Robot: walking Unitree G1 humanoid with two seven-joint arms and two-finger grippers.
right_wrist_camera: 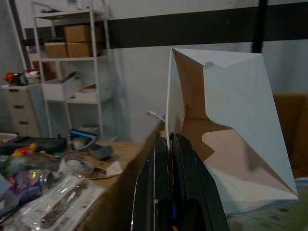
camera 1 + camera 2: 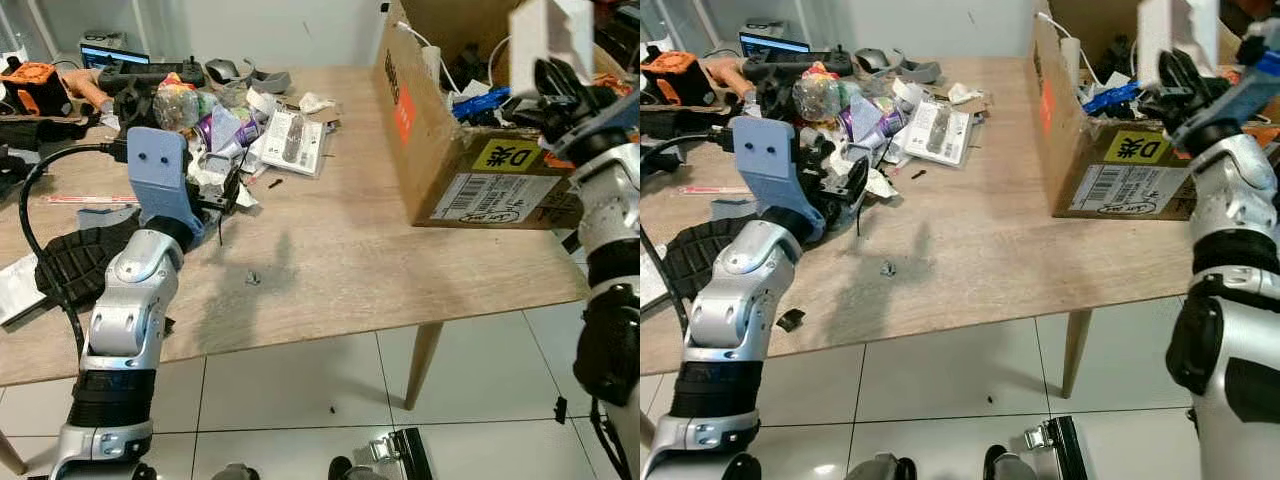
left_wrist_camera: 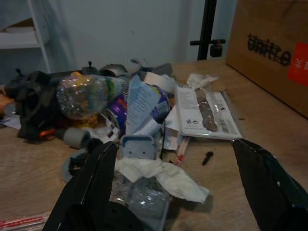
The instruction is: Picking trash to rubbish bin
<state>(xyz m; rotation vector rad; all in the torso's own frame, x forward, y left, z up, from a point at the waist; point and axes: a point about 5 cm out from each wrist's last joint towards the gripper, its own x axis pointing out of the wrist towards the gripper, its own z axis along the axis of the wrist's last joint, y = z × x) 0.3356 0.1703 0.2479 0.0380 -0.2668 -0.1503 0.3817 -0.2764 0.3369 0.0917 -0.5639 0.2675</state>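
- Standing at the near edge of a wooden table (image 2: 340, 260), the robot is looking down over white floor tiles (image 2: 300, 390).
- Left gripper (image 3: 175, 180) is hovering low at the near edge of the trash pile on the table's left side, fingers (image 3: 91, 178) spread wide, holding nothing.
- Crumpled white tissue (image 3: 163, 175) is lying between those fingers, just ahead of them, resting on a clear crinkled wrapper (image 3: 137, 199).
- Small dark screw (image 3: 207, 157) is sitting on the bare wood beside the tissue.
- Right gripper (image 1: 172, 144) is raised over the cardboard box (image 2: 470, 170) at the table's right side, fingers pressed together on the edge of a white folded carton (image 1: 231, 130), pinching it.
- In the head views the white carton is hanging above the box's open top, clear of the box contents.
- Box is holding blue and white clutter plus a white cable (image 2: 425, 45).
- Farther into the pile: flat blister pack (image 3: 207, 113), purple foil wrapper (image 3: 122, 113), crushed clear bottle (image 3: 79, 96).
- Far left of the table: orange tool (image 2: 35, 85), black gear (image 2: 150, 72).
- Beyond the table: white shelving unit (image 1: 72, 62) with brown boxes.
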